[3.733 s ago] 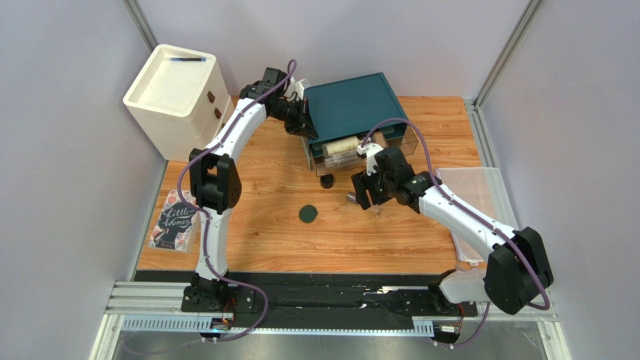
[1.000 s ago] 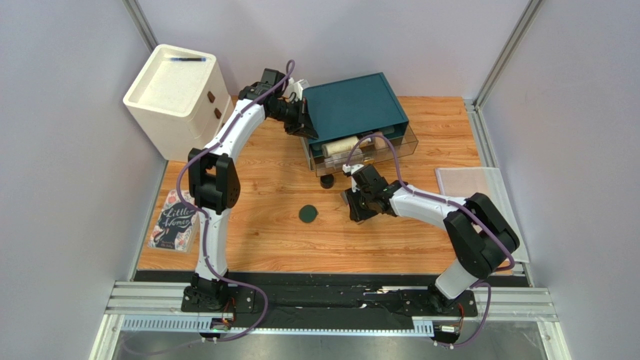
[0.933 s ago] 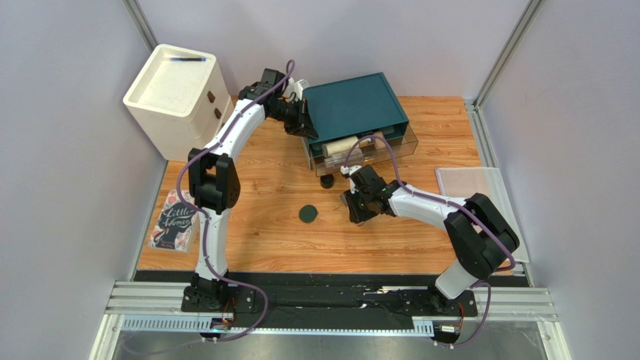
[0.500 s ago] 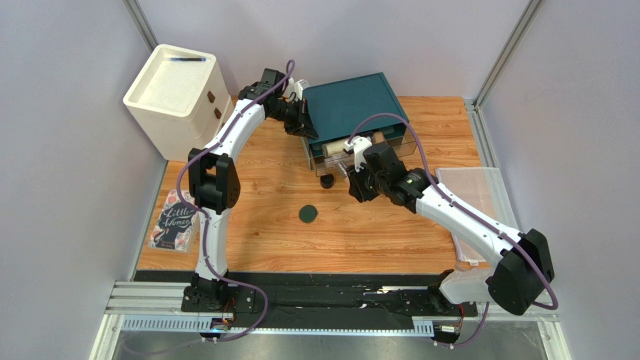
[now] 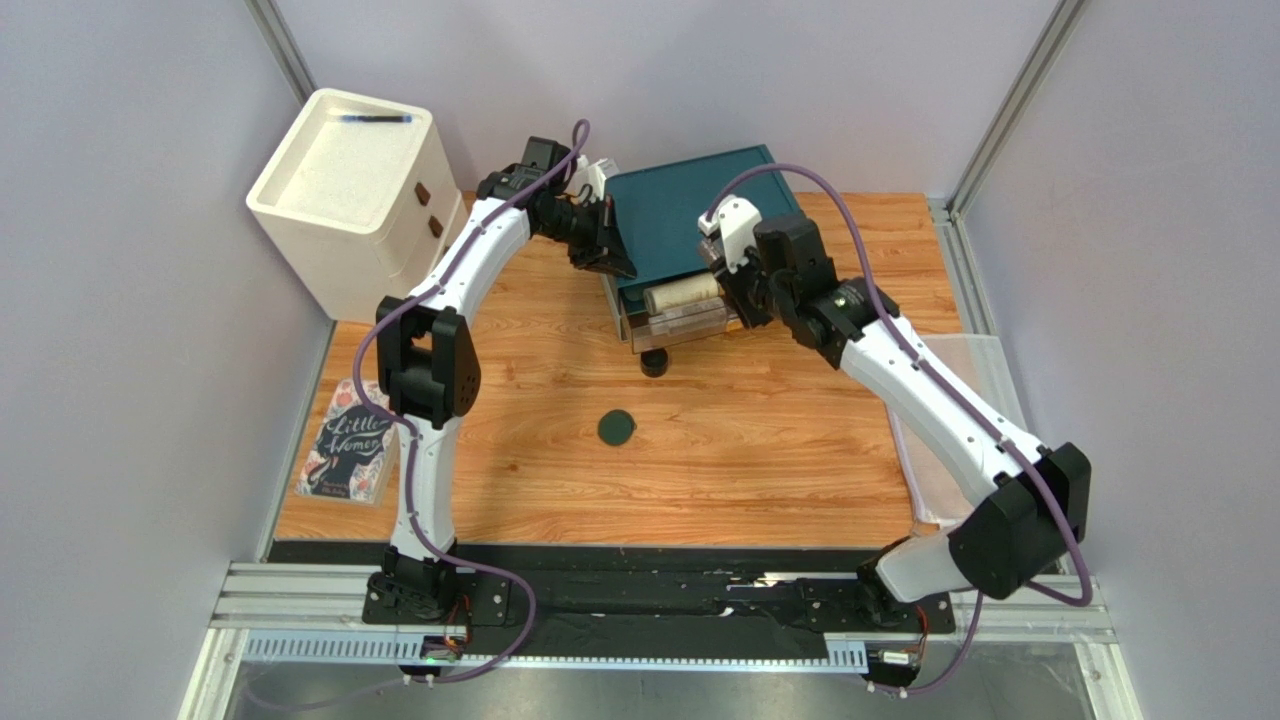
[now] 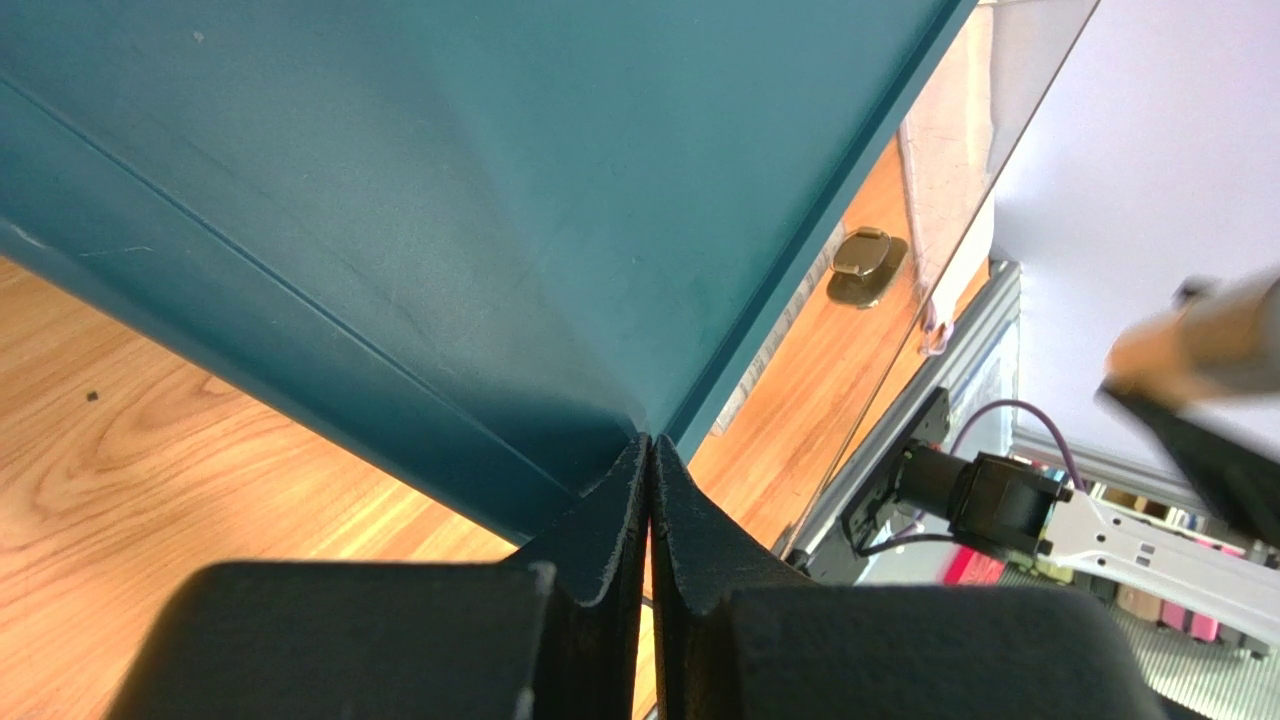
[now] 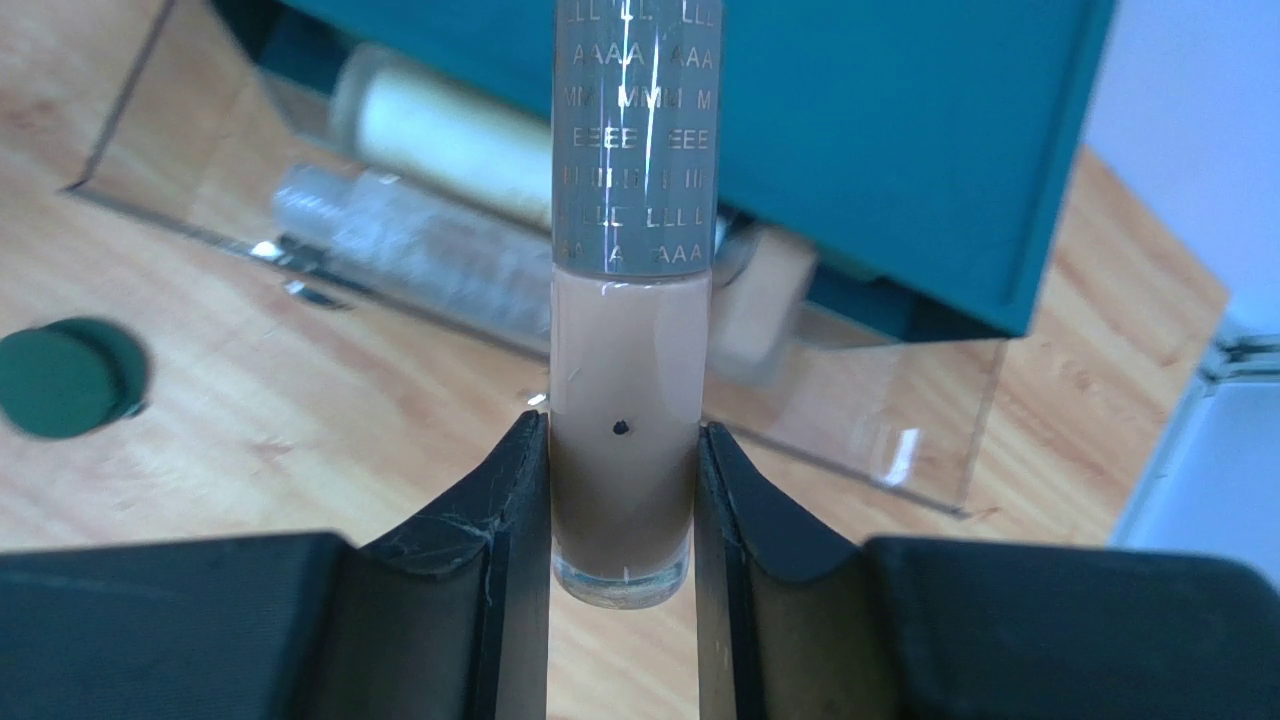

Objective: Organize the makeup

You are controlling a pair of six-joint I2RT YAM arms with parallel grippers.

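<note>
My right gripper [image 7: 619, 438] is shut on a beige foundation tube [image 7: 628, 353] with a silver lettered cap and holds it upright above the open clear drawer [image 7: 902, 450] of the teal box [image 5: 706, 203]. In the top view this gripper [image 5: 742, 305] hangs over the drawer's front. A cream bottle [image 7: 436, 128], a clear-capped tube [image 7: 406, 240] and a tan tube [image 7: 766, 293] lie in the drawer. A small black jar [image 5: 654, 362] and a dark-green compact [image 5: 616, 429] sit on the table. My left gripper [image 6: 649, 450] is shut and empty, its tips against the box's left corner [image 5: 609, 248].
A white drawer unit [image 5: 353, 180] stands at the back left. A pink-covered book [image 5: 349, 440] lies at the left table edge. A clear plastic bin lies at the right edge.
My right gripper has risen from the table in front of the drawer with the foundation tube and moved back over the open drawer. The left arm has not moved.
</note>
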